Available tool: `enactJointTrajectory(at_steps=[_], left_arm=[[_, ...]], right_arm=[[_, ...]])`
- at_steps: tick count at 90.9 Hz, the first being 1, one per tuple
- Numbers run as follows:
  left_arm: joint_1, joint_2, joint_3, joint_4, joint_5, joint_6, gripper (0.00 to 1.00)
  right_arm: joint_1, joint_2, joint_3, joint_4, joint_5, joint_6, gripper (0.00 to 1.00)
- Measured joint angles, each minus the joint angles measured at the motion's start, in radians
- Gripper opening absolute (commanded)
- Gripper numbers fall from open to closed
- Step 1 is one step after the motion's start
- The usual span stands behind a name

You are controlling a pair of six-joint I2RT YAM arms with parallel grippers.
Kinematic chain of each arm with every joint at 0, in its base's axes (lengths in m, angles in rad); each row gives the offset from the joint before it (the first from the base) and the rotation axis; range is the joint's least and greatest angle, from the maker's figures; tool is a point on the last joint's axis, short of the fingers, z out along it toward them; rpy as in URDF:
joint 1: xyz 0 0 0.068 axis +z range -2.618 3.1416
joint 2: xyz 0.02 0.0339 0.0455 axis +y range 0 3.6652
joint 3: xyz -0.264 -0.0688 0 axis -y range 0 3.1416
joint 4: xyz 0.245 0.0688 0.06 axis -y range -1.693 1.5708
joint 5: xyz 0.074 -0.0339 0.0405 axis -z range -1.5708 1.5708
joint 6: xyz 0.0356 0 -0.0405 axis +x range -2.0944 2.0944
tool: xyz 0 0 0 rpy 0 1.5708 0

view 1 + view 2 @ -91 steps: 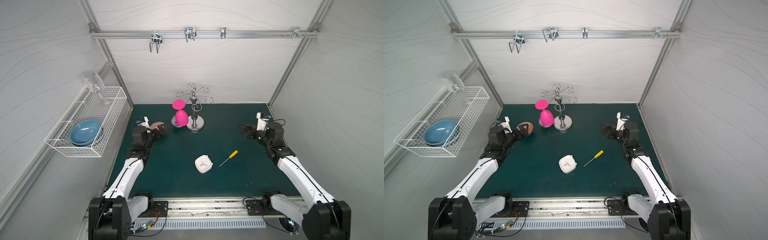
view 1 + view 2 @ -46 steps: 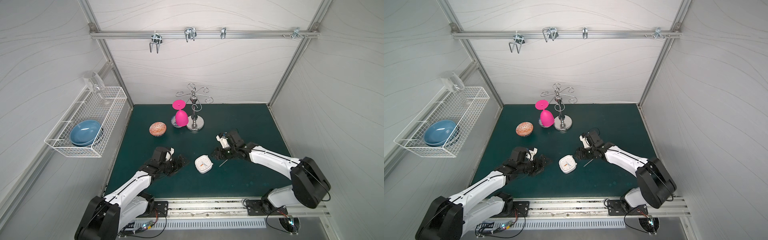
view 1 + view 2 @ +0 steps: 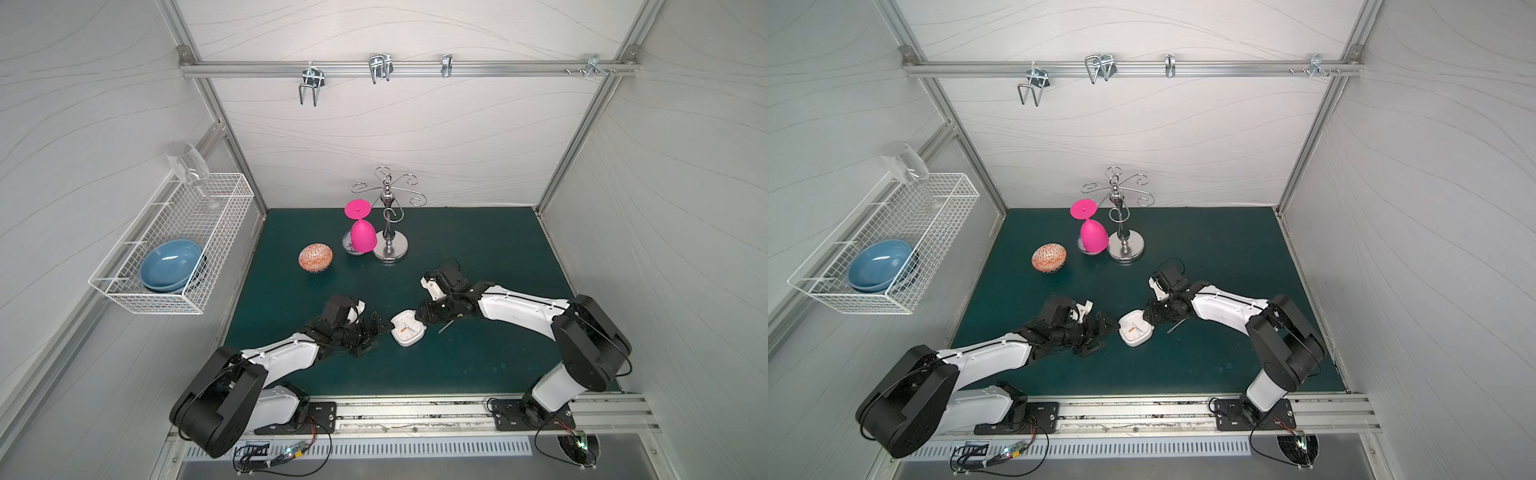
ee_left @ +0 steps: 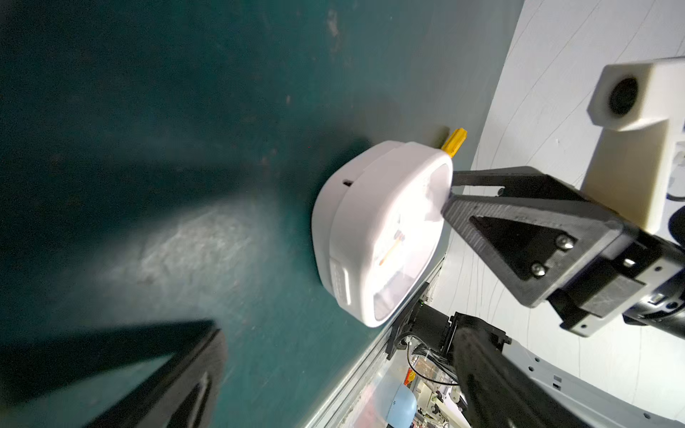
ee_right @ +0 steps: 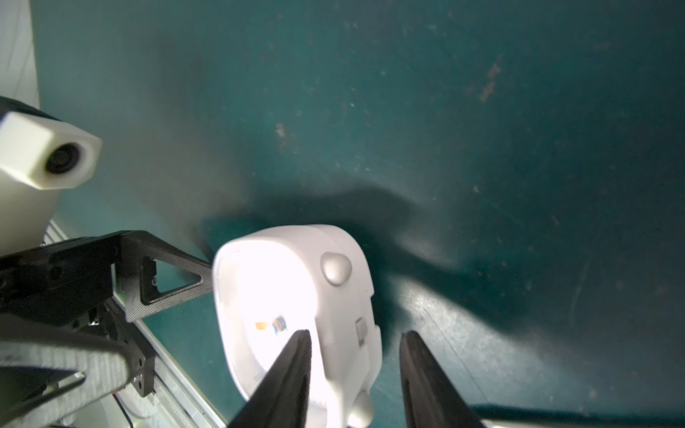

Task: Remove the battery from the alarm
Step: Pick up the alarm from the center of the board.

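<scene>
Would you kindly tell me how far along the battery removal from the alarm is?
Done: only the approach; the alarm lies dial up on the mat, no battery in sight. In hand: the right pincer straddles its rim, not yet clamped, and the left pincer stands open at the opposite side. Left, probably: grip it, turn it over, open the back, take the battery out.

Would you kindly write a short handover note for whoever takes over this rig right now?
Left gripper: open, empty, tips beside the alarm clock.
Right gripper: jaws open astride the clock's opposite edge, not clamped.
Alarm clock: dial up on the mat; battery not visible. Screwdriver lies to the right of it, partly under the right arm.
Done: only the approach. Left: grip the clock, likely turn it over, take the battery out.
</scene>
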Motion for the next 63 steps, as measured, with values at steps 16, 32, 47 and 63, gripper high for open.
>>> enactJointTrajectory(at_steps=[16, 32, 47, 63], left_arm=[[-0.030, 0.089, 0.033, 0.087, 0.010, -0.026, 1.00], [-0.084, 0.196, 0.077, 0.189, 0.017, -0.061, 0.96], [-0.107, 0.285, 0.118, 0.265, 0.019, -0.087, 0.88], [-0.108, 0.331, 0.127, 0.309, 0.024, -0.107, 0.74]], right_arm=[[0.006, 0.003, 0.000, -0.021, 0.036, 0.001, 0.40], [0.011, 0.003, 0.000, -0.020, 0.045, 0.001, 0.40], [0.016, 0.003, 0.000, -0.019, 0.050, 0.001, 0.40], [0.017, 0.003, 0.000, -0.014, 0.050, 0.004, 0.41]])
